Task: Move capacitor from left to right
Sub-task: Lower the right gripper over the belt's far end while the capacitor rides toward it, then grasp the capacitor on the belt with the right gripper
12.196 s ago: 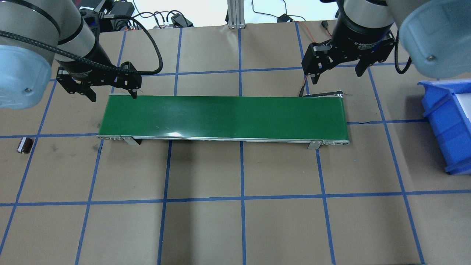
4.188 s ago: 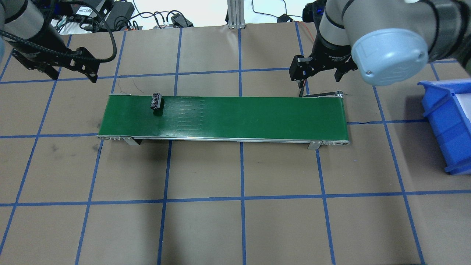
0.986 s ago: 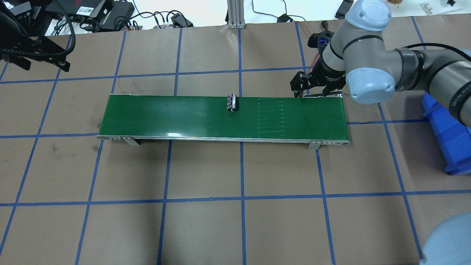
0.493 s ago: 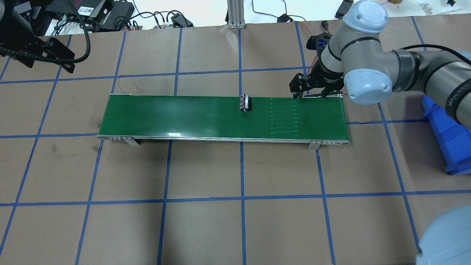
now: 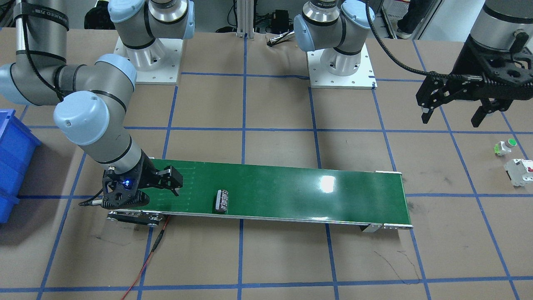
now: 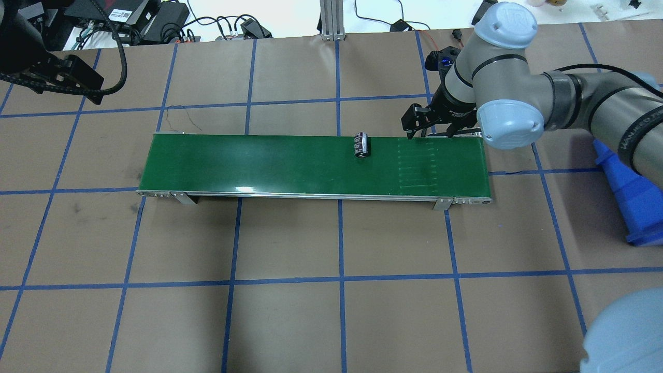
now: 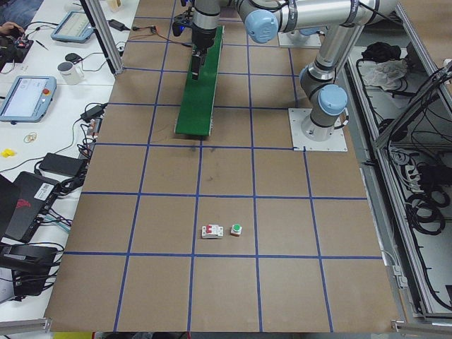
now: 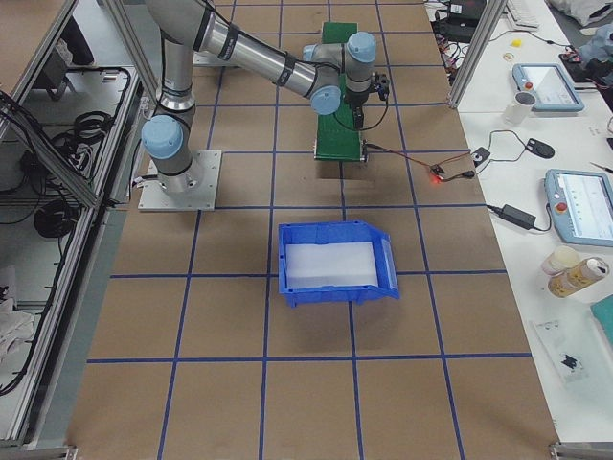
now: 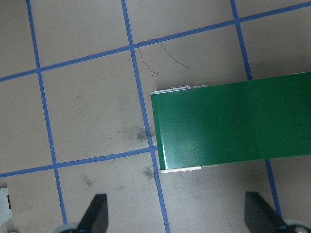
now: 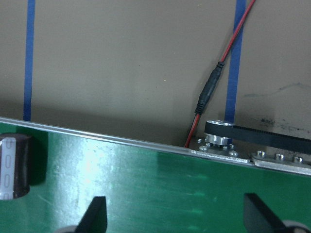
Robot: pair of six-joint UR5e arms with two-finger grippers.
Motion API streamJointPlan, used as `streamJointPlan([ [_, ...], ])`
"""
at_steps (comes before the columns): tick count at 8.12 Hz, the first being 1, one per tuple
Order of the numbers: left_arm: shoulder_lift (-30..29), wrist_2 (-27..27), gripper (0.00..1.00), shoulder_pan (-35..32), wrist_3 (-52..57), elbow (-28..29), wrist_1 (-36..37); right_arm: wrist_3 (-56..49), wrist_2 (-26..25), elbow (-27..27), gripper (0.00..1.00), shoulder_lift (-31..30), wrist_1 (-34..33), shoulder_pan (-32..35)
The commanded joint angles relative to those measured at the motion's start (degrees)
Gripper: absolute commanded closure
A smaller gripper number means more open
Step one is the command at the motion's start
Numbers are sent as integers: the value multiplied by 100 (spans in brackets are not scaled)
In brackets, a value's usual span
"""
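Capacitor (image 6: 361, 144) on its side on the green conveyor belt (image 6: 259, 163), a little to the robot's right of the belt's middle and close to the long edge away from the robot's base. We read its body as dark with a paler stripe; its axis lies across the belt. Nothing grips or touches it.

Right end effector (image 6: 431, 133) is low over the belt's right end, at that same far edge. It is near the capacitor but apart from it. In the right wrist view its fingertips (image 10: 97, 213) are spread wide with only green belt between them, and the capacitor (image 10: 12, 167) shows at the picture's left edge, outside the gap. We log it as wide and empty.

Left end effector (image 5: 450, 118) hangs above the table (image 6: 331, 311), off the belt's left end and well apart from the capacitor. It is spread wide and holds nothing.

On the table farther to the robot's left, a white breaker with a red switch (image 5: 518, 171) sits near a green-capped button (image 5: 505, 146). A blue bin (image 8: 335, 264) stands on the table beyond the belt's right end. A red wire (image 5: 145, 262) runs from the belt's right end across the table.
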Motion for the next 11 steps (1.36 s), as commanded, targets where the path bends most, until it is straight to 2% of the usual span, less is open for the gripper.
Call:
streamJointPlan([
  [1, -82, 190, 0, 10, 587, 0, 109, 264, -1, -7, 0, 48, -57, 77],
  [3, -92, 50, 0, -25, 500, -35, 101, 337, 8, -7, 0, 92, -171, 77],
  [4, -92, -272, 0, -69, 482, -52, 92, 345, -1, -7, 0, 101, -197, 121],
  [6, -100, -276, 0, -122, 500, -9, 100, 520, -463, -7, 1, 118, -363, 436],
  [8, -92, -258, 0, -113, 517, 0, 101, 521, -475, -7, 3, 179, -417, 446],
  [9, -92, -241, 0, -139, 482, -43, 101, 469, -493, -16, 10, 241, -452, 446],
  [10, -48, -284, 0, -139, 534, -26, 92, 425, -563, 19, 24, 259, -426, 446],
  [11, -109, -258, 0, -131, 517, 0, 100, 442, -850, 54, 35, 259, -365, 446],
])
